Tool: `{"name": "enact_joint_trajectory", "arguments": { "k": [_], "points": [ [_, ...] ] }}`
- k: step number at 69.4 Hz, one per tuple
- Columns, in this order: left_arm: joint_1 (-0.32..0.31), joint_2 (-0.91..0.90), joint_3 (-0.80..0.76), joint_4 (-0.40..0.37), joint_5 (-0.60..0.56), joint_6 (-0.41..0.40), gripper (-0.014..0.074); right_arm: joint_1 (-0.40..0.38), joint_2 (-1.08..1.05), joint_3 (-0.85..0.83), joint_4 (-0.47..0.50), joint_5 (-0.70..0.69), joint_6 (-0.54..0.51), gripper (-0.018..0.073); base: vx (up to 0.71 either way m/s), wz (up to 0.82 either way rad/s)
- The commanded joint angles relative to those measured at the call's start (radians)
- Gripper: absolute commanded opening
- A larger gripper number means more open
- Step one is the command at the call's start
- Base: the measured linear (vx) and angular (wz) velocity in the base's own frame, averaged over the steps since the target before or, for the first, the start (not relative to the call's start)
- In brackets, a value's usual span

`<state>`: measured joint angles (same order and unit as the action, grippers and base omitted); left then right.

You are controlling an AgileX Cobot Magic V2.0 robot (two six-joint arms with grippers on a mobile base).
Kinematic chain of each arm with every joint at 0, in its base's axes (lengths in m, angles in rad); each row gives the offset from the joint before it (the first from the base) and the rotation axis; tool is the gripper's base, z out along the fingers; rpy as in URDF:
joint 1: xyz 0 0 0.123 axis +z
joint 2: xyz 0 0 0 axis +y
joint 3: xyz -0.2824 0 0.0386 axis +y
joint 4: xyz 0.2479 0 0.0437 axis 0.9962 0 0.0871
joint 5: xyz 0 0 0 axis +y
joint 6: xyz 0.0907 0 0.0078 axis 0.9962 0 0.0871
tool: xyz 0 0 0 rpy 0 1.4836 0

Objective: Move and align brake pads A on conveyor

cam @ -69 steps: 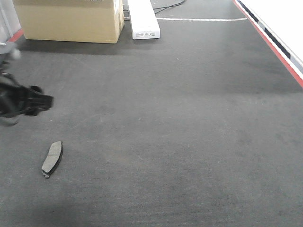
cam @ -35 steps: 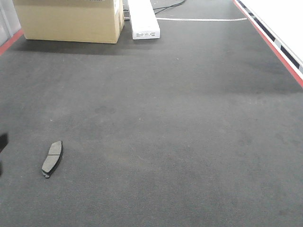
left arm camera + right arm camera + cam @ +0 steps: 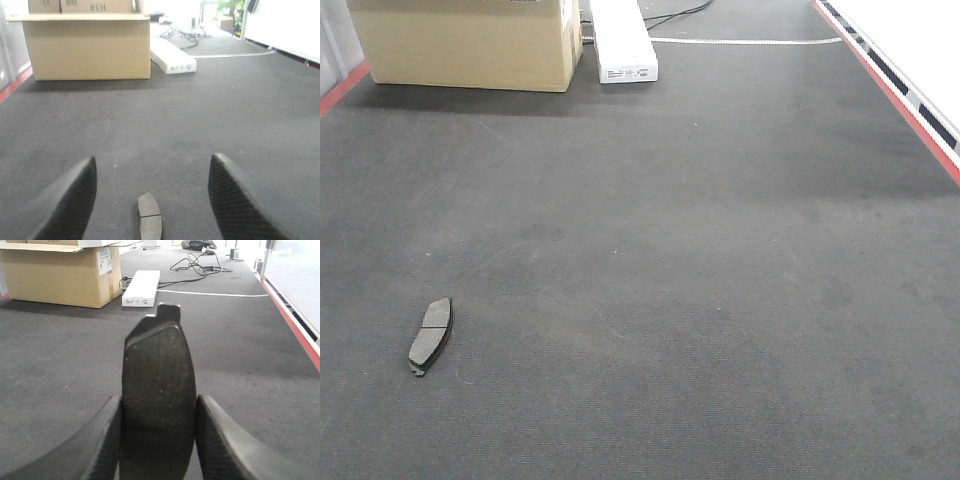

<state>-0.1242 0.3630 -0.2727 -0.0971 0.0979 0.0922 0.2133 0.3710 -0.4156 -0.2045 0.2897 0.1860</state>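
Two flat dark grey brake pads (image 3: 430,335): our right fingers (image 3: 105,440) pinch one pad (image 3: 159,390) across its width, and the other pad (image 3: 150,222) lies ahead between our wide-open left fingers (image 3: 70,200). We'd guess stiff and heavyish, so the same edge pinch should work.

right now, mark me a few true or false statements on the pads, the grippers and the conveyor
1. The right gripper clamps an upright brake pad. True.
2. The left gripper is shut on a pad. False: it is open and empty, and the loose pad lies on the conveyor just ahead of it.
3. In the front view, only one pad lies on the conveyor. True.
4. The cardboard box stands on the loose pad. False: it stands at the far end, well apart from it.
5. A white box lies beside the cardboard box. True.
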Motion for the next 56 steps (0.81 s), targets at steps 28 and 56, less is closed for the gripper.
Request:
{"name": "enact_joint_trajectory", "arguments": {
  "k": [28,56],
  "points": [
    [-0.005,0.007,-0.025,-0.002,-0.079,0.002,0.0464,-0.004,0.005,-0.032,-0.011,-0.096,-0.005,-0.0004,0.00,0.00],
    [-0.005,0.007,-0.025,-0.002,-0.079,0.002,0.0464,-0.004,0.005,-0.032,-0.011,-0.097,-0.005,-0.0004,0.00,0.00]
  ]
}}
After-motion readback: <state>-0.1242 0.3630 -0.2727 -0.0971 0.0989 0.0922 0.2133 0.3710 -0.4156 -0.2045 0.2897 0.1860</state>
